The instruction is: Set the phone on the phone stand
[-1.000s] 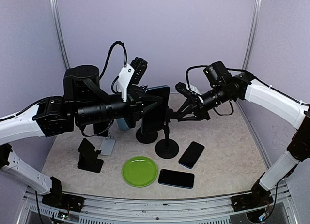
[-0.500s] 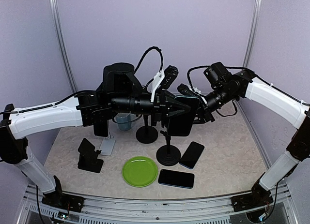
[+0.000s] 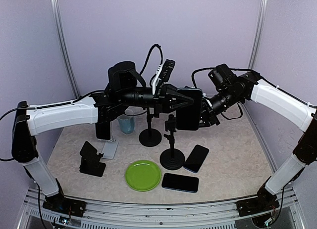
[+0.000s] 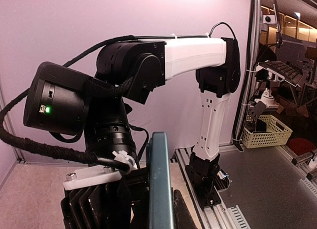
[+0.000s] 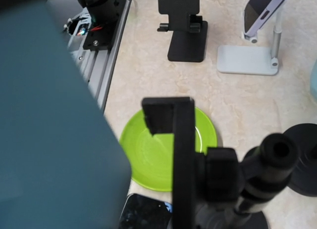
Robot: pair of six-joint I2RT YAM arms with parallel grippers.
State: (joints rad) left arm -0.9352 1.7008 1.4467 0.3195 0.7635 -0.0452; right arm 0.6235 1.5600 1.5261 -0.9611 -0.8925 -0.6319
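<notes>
The left arm point(image 3: 64, 115) stretches level over the worktop's point(image 3: 233, 145) middle, left tool point(image 3: 175, 101) pinching the upright phone point(image 3: 189, 110) beside the phone stand's point(image 3: 171, 140) top; the right tool point(image 3: 208, 114) sits just behind, its state impossible to tell.

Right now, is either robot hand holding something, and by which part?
The left hand grips the phone by one long side edge, upright. The right hand is half hidden behind it; whether it holds anything cannot be told.

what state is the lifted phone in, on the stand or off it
Off it: the phone hangs upright in the left gripper's shut grip, and the black clamp stand holds nothing.
</notes>
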